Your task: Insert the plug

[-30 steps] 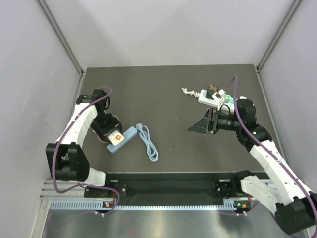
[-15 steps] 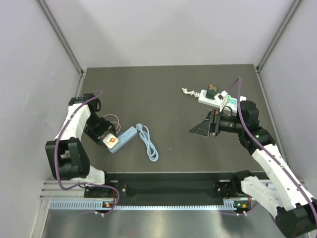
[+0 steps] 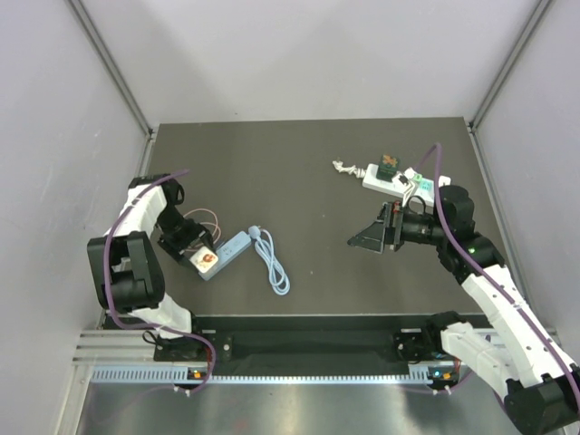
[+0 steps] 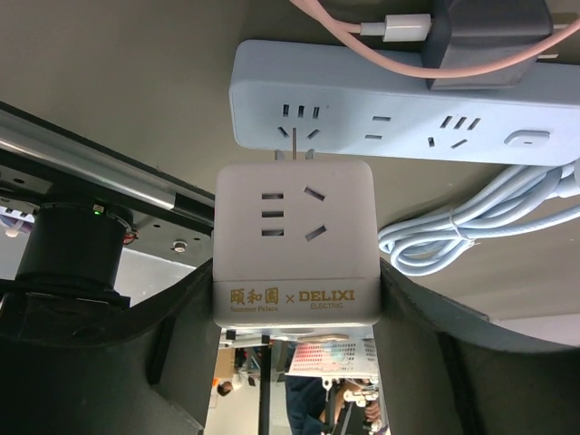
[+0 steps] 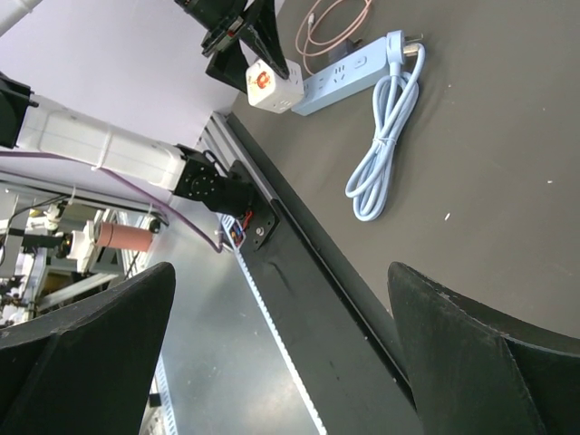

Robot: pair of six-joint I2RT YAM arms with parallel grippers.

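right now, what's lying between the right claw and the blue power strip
Only the strip's coiled blue cord, lying beside the power strip; from there to the right claw the table is bare. The top view shows it.

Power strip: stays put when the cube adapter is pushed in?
Probably slides under the cube adapter: power strip lies loose on the table, nothing bracing it. Rigid plastic body, unlikely to flex. Its coiled cord looks floppy, so little anchoring.
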